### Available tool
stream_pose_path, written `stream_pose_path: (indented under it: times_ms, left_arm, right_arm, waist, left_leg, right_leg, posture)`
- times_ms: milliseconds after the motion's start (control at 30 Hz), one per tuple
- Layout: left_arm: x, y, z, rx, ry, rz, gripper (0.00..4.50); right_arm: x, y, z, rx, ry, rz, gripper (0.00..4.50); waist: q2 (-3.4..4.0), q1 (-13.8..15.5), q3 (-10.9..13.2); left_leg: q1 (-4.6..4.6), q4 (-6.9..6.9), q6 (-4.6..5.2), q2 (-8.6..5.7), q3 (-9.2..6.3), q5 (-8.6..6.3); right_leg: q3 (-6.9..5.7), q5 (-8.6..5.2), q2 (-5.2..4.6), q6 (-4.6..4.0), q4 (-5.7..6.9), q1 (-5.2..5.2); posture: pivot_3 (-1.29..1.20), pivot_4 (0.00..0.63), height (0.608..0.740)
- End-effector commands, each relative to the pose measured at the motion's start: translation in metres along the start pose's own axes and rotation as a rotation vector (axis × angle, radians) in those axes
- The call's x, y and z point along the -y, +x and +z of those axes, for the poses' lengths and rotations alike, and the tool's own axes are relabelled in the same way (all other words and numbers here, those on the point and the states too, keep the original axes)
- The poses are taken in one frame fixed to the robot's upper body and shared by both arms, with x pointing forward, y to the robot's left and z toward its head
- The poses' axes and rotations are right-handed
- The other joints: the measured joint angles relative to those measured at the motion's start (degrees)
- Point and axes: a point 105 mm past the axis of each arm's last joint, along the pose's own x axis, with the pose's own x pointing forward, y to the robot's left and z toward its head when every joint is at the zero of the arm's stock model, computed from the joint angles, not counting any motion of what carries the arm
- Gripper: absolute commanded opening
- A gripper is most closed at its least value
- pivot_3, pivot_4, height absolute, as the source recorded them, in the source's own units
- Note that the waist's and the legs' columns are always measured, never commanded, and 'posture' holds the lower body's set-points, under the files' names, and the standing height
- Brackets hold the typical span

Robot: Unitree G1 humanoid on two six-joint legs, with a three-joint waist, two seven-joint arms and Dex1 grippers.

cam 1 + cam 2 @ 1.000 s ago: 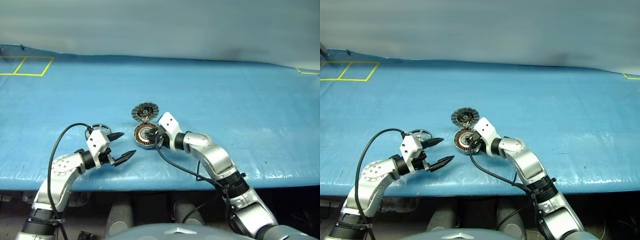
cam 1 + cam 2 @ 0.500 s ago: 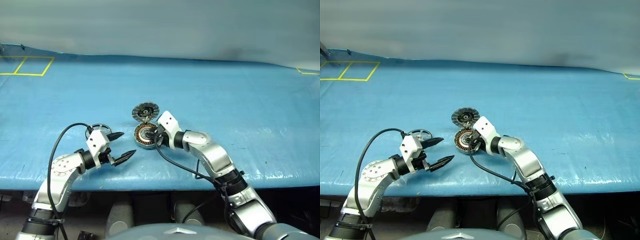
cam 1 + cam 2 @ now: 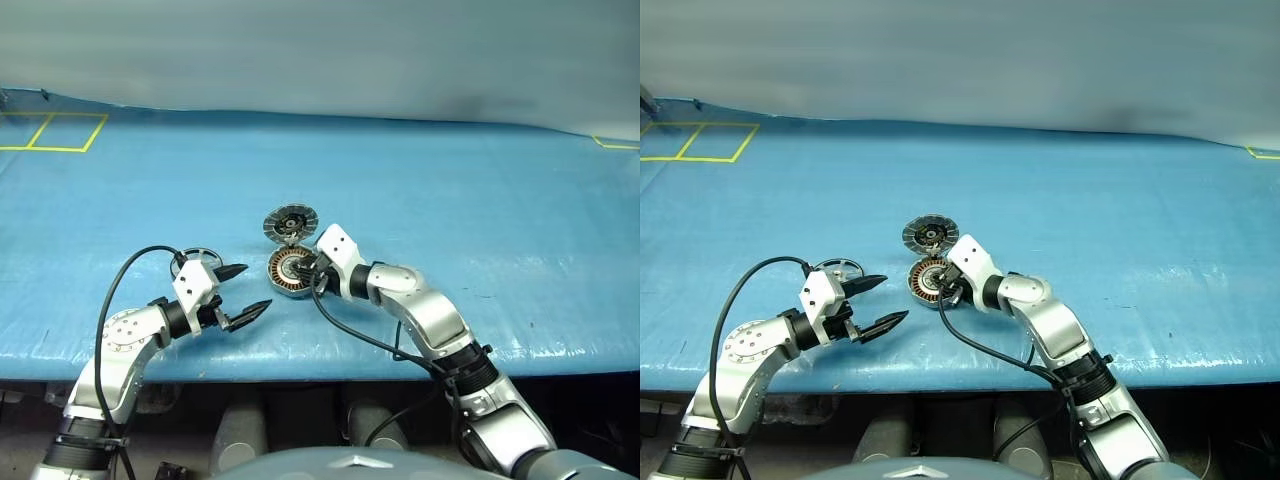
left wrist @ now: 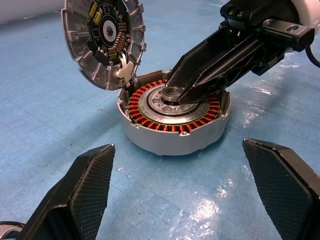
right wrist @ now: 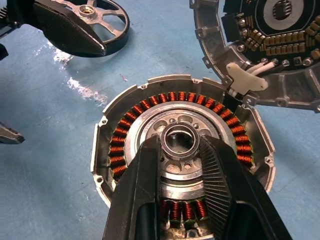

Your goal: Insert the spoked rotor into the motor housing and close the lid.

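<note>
Meanwhile, the shallow round motor housing (image 4: 175,134), with its copper-orange winding ring around a silver hub, sat on the blue-covered table (image 3: 450,190). Its round grey metal lid (image 3: 290,222) stood open on the hinge at the housing's far rim.

The right claw (image 5: 179,145) reached over the housing, its two black fingers drawn in close on either side of the raised collar at the hub's centre, apparently pinching it. The left claw (image 3: 255,287) hovered near the housing's left side, spread wide and empty. Just beyond it, left of the housing, lay the dark ring-shaped spoked rotor (image 5: 95,17), flat on the table and untouched.

Insertion appeared not yet begun, with the right arm seemingly steadying the housing. The next move called for picking up the rotor and clearing the hub, then centring the rotor over the windings before the lid was swung down.
</note>
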Motion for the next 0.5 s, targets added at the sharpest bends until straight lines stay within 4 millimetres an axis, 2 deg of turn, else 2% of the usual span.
stream_pose_path:
  times_ms: [33,500]
  left_arm:
    - [-0.0035,-0.002,0.0125,0.034,0.054,0.014,4.5]
    - [-0.0033,-0.0021,0.0118,0.031,0.052,0.015,4.5]
  right_arm:
    - [-0.0043,-0.0012,0.0107,0.039,-0.02,0.012,0.76]
    - [0.0022,-0.0018,0.0087,0.026,-0.033,-0.01,0.76]
  waist:
    - [0.0,0.0,0.0]
    - [0.0,0.0,0.0]
  left_leg:
    - [0.0,0.0,0.0,0.0,0.0,0.0]
    - [0.0,0.0,0.0,0.0,0.0,0.0]
  right_leg:
    - [0.0,0.0,0.0,0.0,0.0,0.0]
    - [0.0,0.0,0.0,0.0,0.0,0.0]
  posture:
    - [0.0,0.15,0.74]
    - [0.0,0.15,0.74]
